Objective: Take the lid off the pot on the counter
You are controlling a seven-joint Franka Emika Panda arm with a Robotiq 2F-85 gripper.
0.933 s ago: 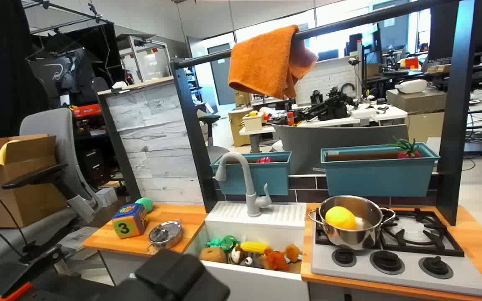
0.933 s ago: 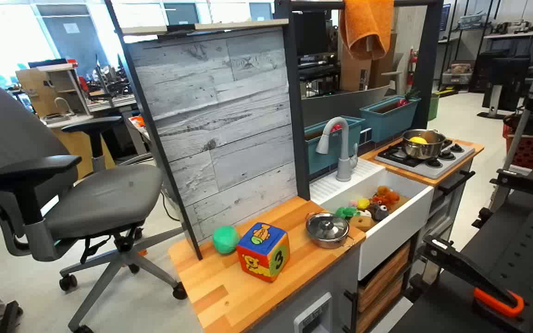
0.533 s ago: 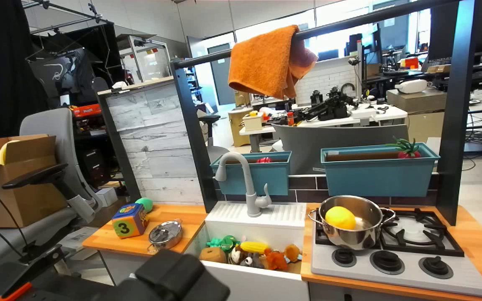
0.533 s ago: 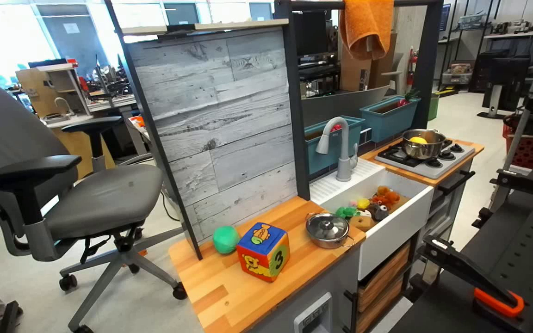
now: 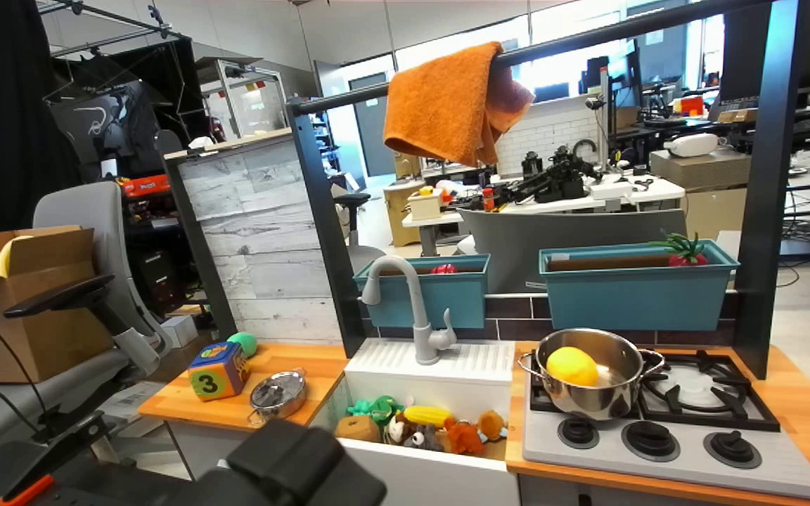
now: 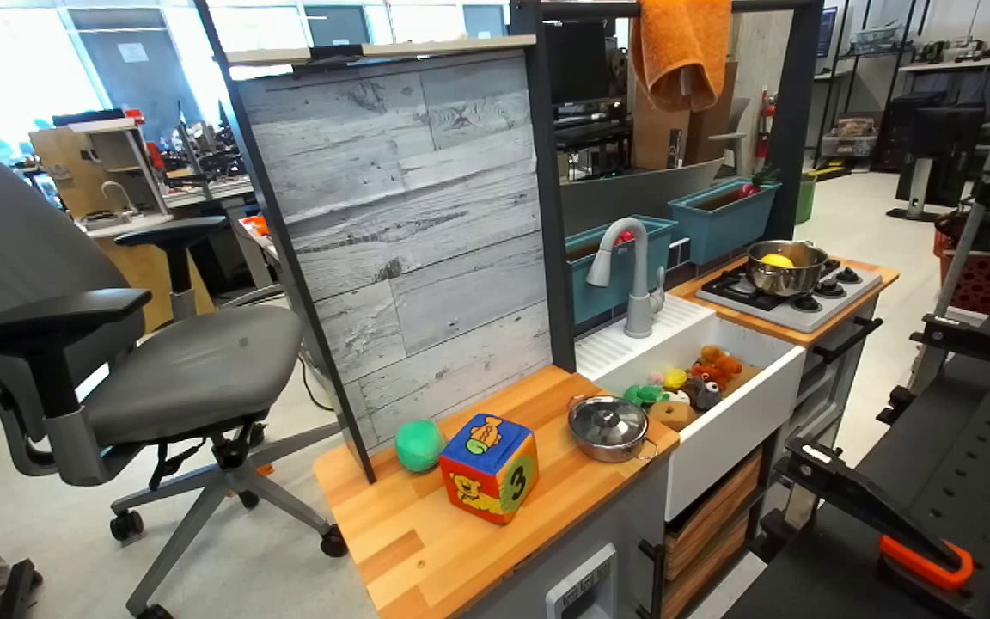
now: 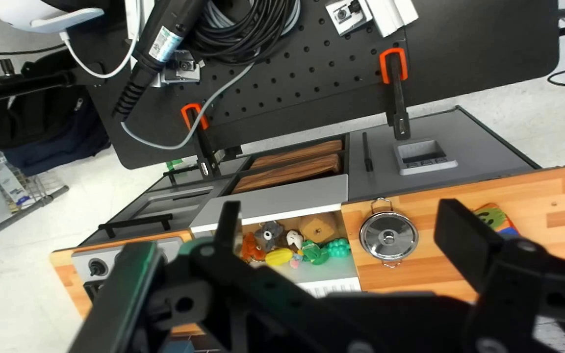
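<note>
The small round grey metal lid (image 5: 278, 388) sits on the low grey pot (image 5: 295, 407), and its knob points up. The lid (image 6: 608, 419) and pot (image 6: 608, 452) show in both exterior views on the wooden counter (image 6: 426, 554), near the sink. In the wrist view the lid (image 7: 389, 236) is seen from above, and a pot handle (image 7: 381, 201) sticks out on each side. My gripper (image 7: 339, 220) is open and empty. Its fingers stand wide apart, well above the counter (image 7: 424, 208), with the lid between them in the picture. The gripper is out of sight in the first exterior view.
A colourful cube (image 6: 488, 468) and a green ball (image 6: 418, 445) are on the same counter. The white sink (image 6: 740, 447) holds several toys. A larger steel pot (image 5: 588, 400) with a yellow object stands on the stove (image 5: 785, 450). A grey faucet (image 5: 415, 309) rises behind the sink.
</note>
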